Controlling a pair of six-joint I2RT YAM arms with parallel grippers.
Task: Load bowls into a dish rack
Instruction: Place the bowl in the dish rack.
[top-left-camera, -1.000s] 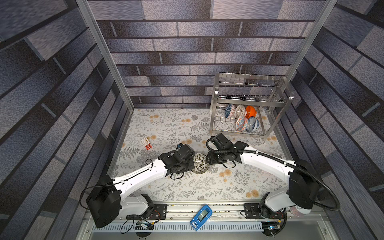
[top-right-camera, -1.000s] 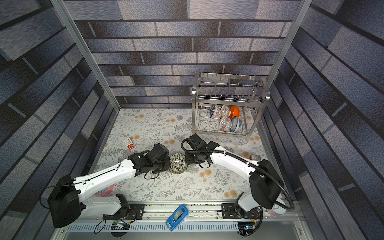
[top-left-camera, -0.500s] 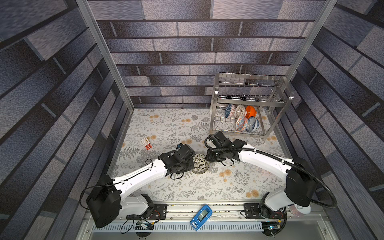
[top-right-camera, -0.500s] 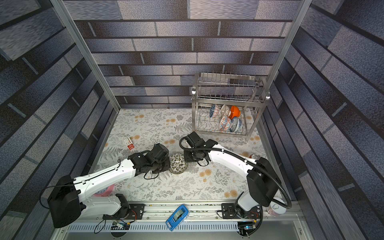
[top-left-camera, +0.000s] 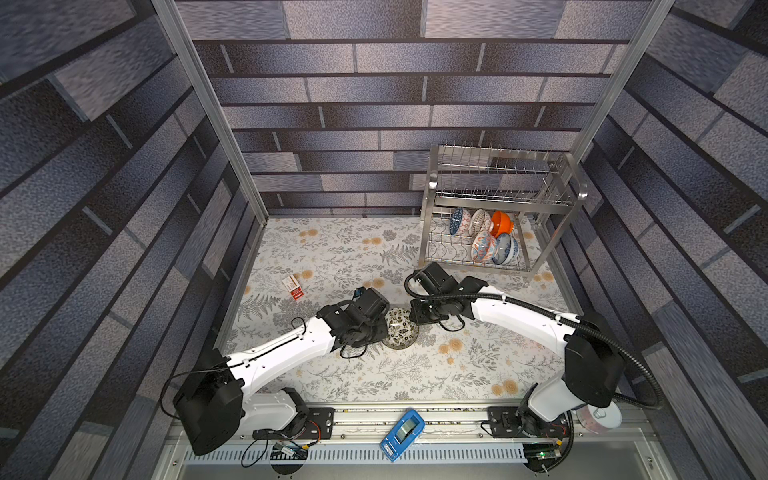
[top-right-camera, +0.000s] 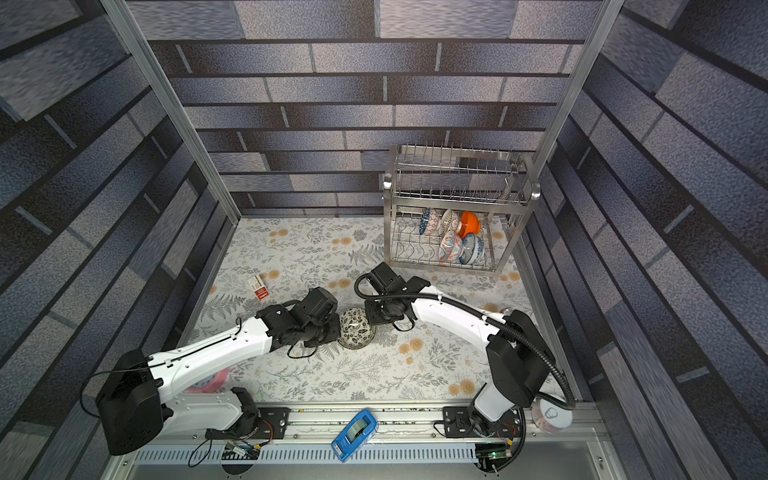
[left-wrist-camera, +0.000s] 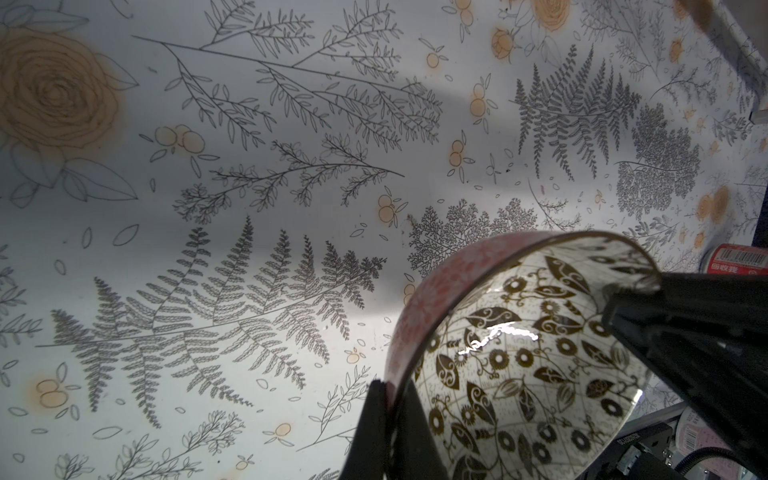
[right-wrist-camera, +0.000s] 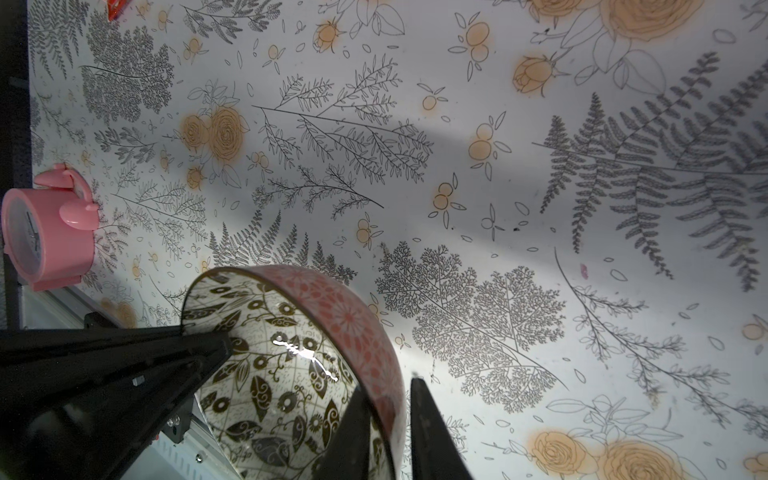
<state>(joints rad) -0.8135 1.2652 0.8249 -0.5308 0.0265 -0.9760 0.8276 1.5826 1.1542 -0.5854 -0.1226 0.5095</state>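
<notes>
Fingers of the left gripper (left-wrist-camera: 392, 388) pinched tight on the rim of the black-and-white floral bowl (left-wrist-camera: 519, 353), one inside and one outside. The right gripper (right-wrist-camera: 390, 390) meets the same bowl from the opposite side. Its fingers are narrow and straddle the rim, with a sliver of tabletop (right-wrist-camera: 498, 187) showing between the outer finger and the pink-patterned outer wall, so they are not quite closed.

In both top views the bowl (top-left-camera: 400, 328) (top-right-camera: 355, 328) sits mid-tabletop between the two wrists, its inside facing up. Whether it touches the surface I cannot tell.

The dish rack (top-left-camera: 432, 199) stands at the far right. Five bowls stand on edge in its lower tier:
- far row: blue triangle-patterned bowl (top-left-camera: 456, 220), white lattice bowl (top-left-camera: 480, 220), orange bowl (top-left-camera: 500, 222)
- near row: red-and-blue medallion bowl (top-left-camera: 482, 246), blue-white floral bowl (top-left-camera: 505, 248)

The upper tier holds nothing.
</notes>
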